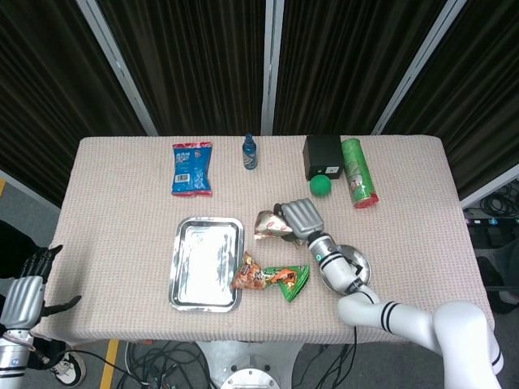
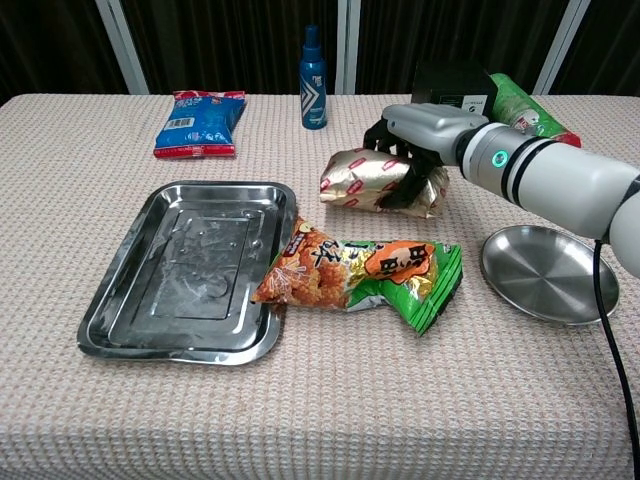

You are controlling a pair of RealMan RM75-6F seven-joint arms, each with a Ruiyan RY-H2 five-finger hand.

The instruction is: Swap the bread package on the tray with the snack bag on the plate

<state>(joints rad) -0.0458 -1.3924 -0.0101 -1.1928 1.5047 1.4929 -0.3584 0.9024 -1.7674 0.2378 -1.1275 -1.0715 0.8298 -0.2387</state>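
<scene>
The right hand grips the bread, fingers curled over its right end, apparently tilted just off the bench. The snack bag lies between tray and plate, overlapping the tray's rim. The left hand hangs beside the bench, fingers apart.

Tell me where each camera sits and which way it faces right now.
Head view: high above, looking straight down on the table; shows the right hand on the shiny gold bread package and the left hand off the table's edge.
Chest view: low at the table's near edge, facing across it; shows the right hand only.
Both share the rectangular steel tray and round steel plate.
</scene>
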